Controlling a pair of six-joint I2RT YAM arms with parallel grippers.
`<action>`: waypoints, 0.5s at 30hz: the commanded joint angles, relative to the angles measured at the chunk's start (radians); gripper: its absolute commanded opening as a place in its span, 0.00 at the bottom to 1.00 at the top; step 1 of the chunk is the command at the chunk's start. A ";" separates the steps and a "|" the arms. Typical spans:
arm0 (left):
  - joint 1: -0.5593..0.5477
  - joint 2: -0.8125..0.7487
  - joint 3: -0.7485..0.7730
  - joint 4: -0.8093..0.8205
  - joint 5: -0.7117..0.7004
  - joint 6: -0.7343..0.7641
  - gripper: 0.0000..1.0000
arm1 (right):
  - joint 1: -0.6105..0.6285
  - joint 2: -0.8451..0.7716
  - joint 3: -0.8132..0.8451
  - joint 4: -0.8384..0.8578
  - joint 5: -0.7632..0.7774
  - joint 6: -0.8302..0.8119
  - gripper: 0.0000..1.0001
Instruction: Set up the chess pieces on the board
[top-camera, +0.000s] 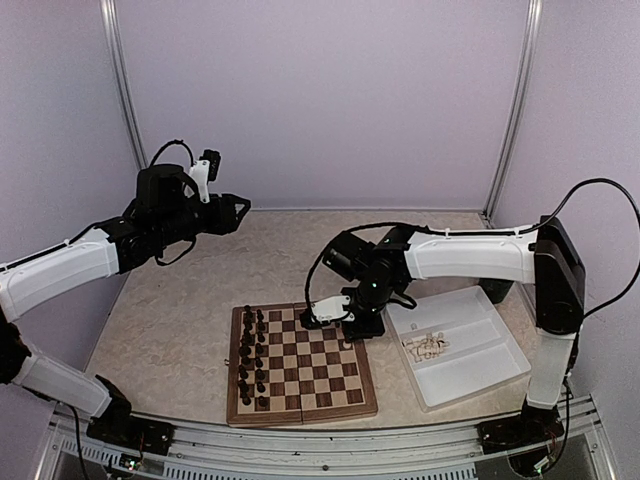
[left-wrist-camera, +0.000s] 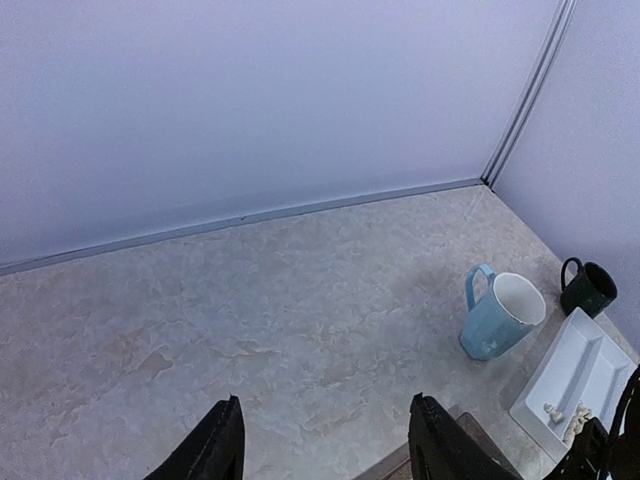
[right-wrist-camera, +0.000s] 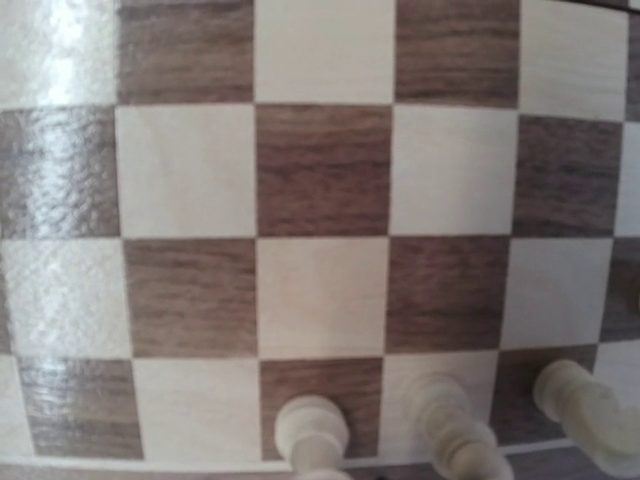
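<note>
**Desk:** Where do the pieces stand?

**Me:** My right wrist view shows three cream chess pieces (right-wrist-camera: 312, 435) in a row on the last rank of the board (right-wrist-camera: 320, 170), each on its own square. The rightmost one looks tilted in this close view. The other cream ones lie in a loose heap (top-camera: 428, 347) in the white tray (top-camera: 480, 365), just right of the board. The dark pieces (top-camera: 250, 355) fill two files down the board's left side. The board itself lies on the table (top-camera: 170, 330), near the front edge, between my two arm bases.

**Desk:** And your arms?

**Me:** My right arm rises from its base beside the tray with the elbow high and the forearm stretched leftward. The wrist is bent down, so the right hand (top-camera: 345, 320) sits low over the board's far right corner. Its fingers are outside the wrist view and too small from above, so I cannot tell if they are apart or together. My left arm is held high at the far left, well apart from the board. The left hand (left-wrist-camera: 325, 400) has its fingers (left-wrist-camera: 215, 450) spread with nothing between them. Beyond it I see a light blue mug (left-wrist-camera: 500, 315) and a dark mug (left-wrist-camera: 587, 287) near the tray.
</note>
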 joint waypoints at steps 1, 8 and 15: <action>0.005 0.003 0.005 0.011 0.013 0.007 0.56 | 0.017 0.012 0.029 -0.004 -0.016 0.011 0.24; 0.005 0.008 0.006 0.011 0.040 0.009 0.56 | 0.016 -0.026 0.011 -0.045 -0.005 0.011 0.33; 0.005 0.025 0.006 0.011 0.054 0.009 0.57 | -0.051 -0.209 -0.133 -0.052 -0.009 0.011 0.39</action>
